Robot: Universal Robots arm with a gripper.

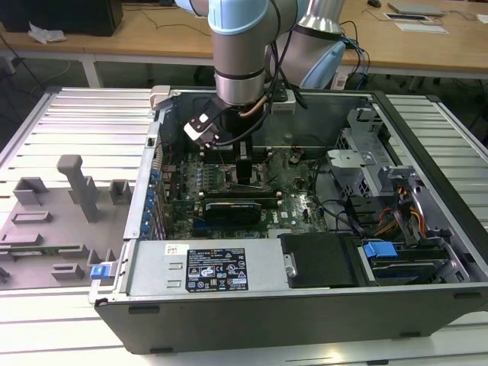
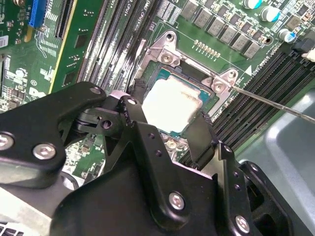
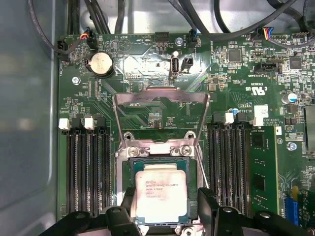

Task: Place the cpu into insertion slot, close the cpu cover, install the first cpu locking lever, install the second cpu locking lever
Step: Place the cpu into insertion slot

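The cpu (image 3: 161, 194), a silver-topped square chip, sits level in the insertion slot (image 3: 193, 169) on the green motherboard (image 1: 301, 202). My gripper (image 3: 165, 211) reaches down over it, and its black fingers (image 3: 129, 206) hang open on either side of the chip. In the second wrist view the cpu (image 2: 172, 105) lies between the same fingertips (image 2: 199, 135), inside the slot's frame (image 2: 167, 59). The cpu cover (image 3: 133, 104) stands swung open behind the slot. A thin locking lever (image 2: 275, 104) sticks out free beside the slot. In the exterior view my gripper (image 1: 245, 179) is low inside the computer case.
Long black memory slots (image 3: 86, 167) run along both sides of the socket. A black expansion card (image 1: 232, 207) lies near the gripper. Drive cages and cables (image 1: 381, 191) fill the exterior view's right. A grey fixture tray (image 1: 57, 221) sits outside the case on the left.
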